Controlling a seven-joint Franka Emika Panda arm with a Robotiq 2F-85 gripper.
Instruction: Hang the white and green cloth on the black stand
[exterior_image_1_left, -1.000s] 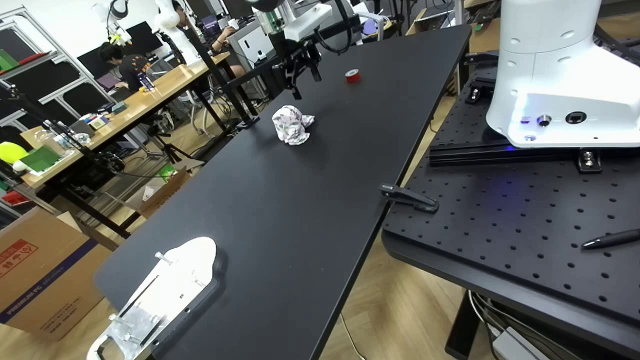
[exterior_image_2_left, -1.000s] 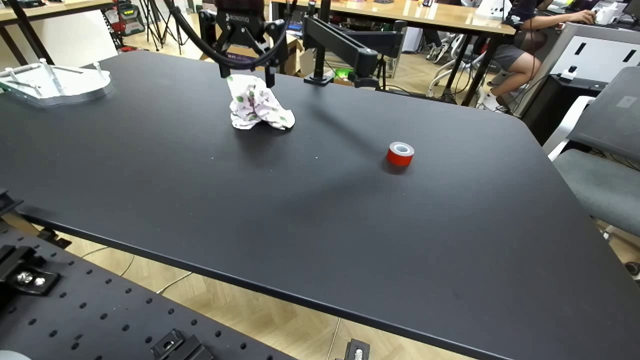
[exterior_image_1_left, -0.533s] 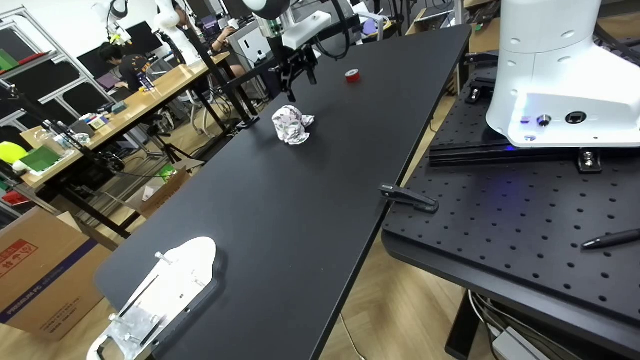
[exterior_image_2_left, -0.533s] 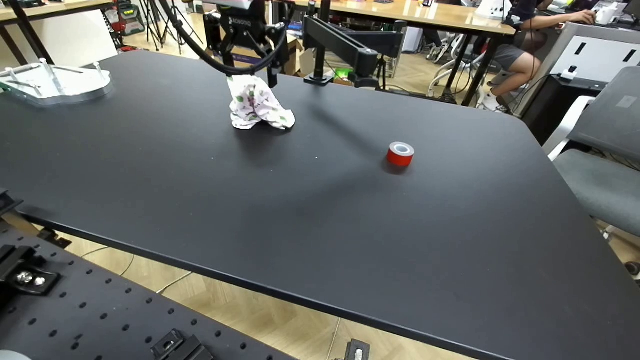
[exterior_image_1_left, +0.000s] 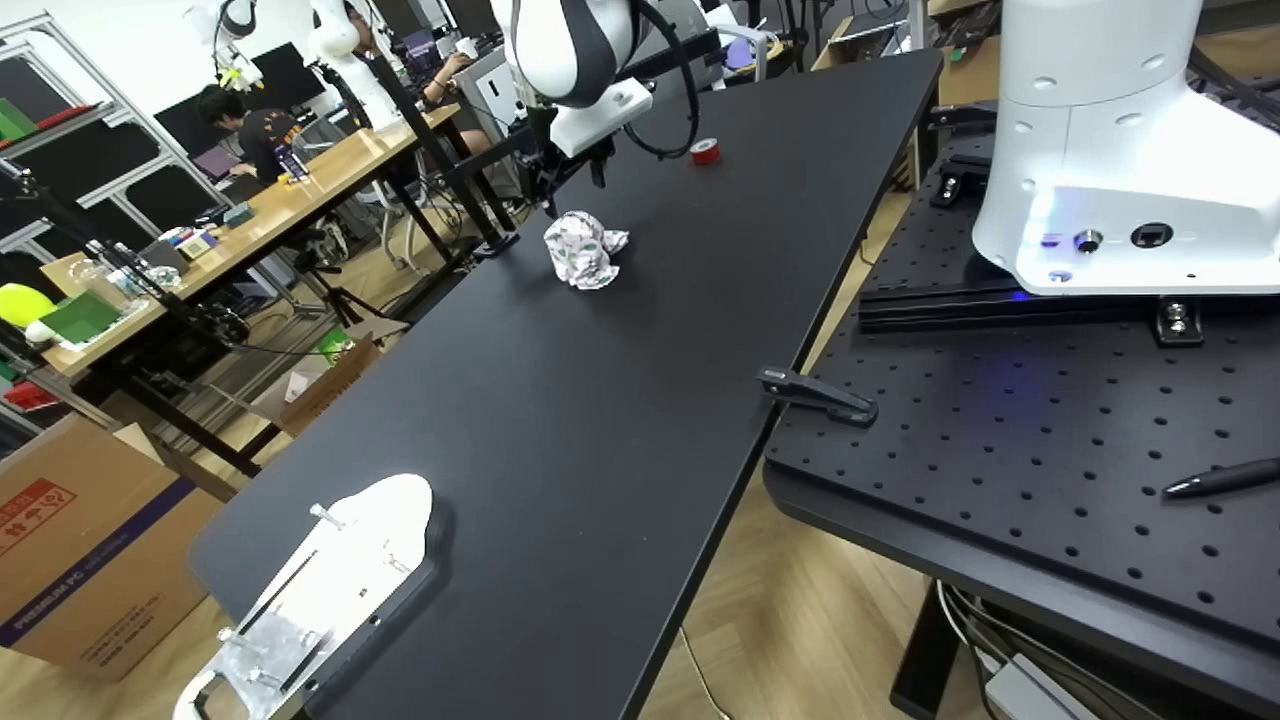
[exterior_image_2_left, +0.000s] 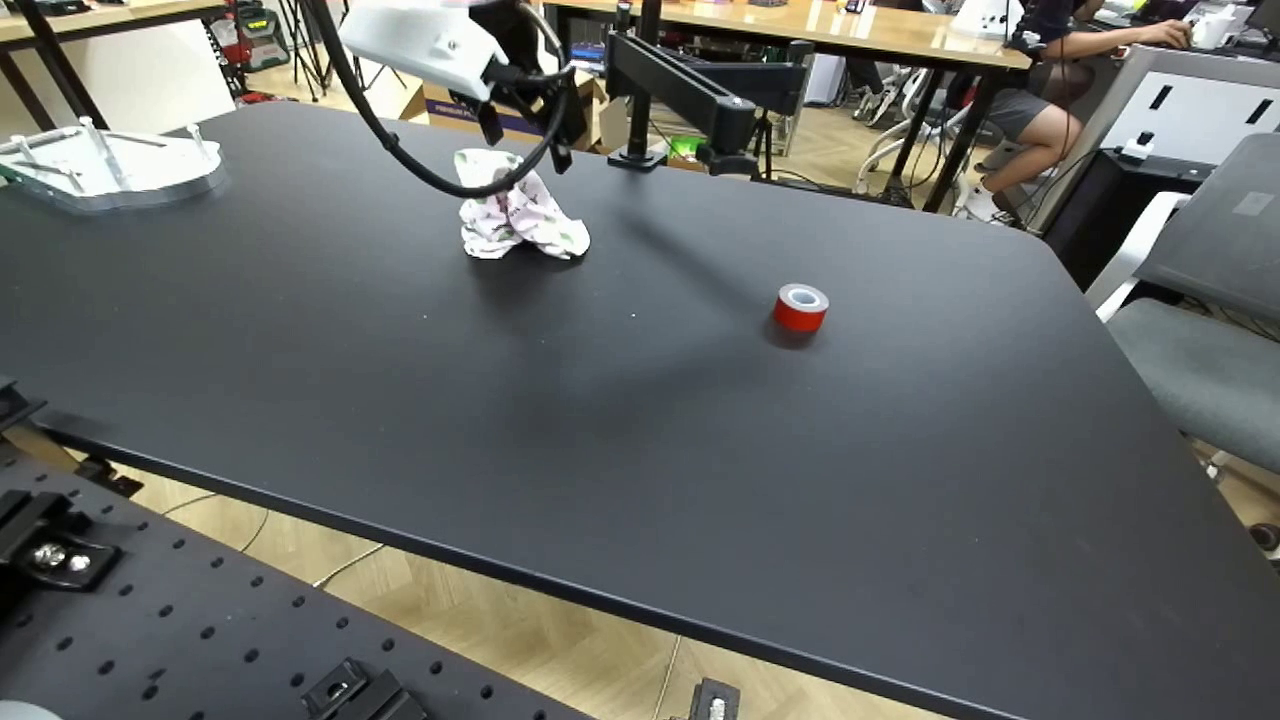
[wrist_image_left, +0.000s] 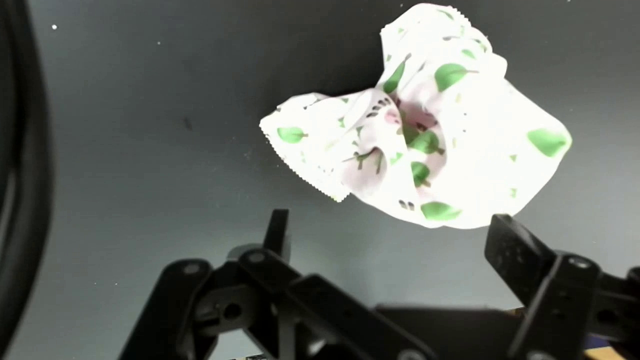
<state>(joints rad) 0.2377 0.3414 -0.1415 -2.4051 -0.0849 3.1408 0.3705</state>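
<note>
Leaf-print cloth (wrist_image_left: 470, 135): in the wrist view, crumpled on the black tabletop (wrist_image_left: 150, 150).
Robotiq gripper (wrist_image_left: 389, 217): spread wide, holding nothing.
Black articulated stand (exterior_image_2_left: 690, 92): in an exterior view, no cloth on it.
Hanging: judged at approach; grasp, lift and draping not yet done.

Cloth (wrist_image_left: 475, 150): wrist view, close above, facing down past the gripper (wrist_image_left: 389, 220).
Robot base (exterior_image_1_left: 1110, 140): near in an exterior view looking down toward the gripper.
Chair (exterior_image_2_left: 1210, 375): in an exterior view facing the distant gripper across the table (exterior_image_2_left: 640, 430).
Tape (exterior_image_2_left: 799, 318): in both exterior views.
</note>
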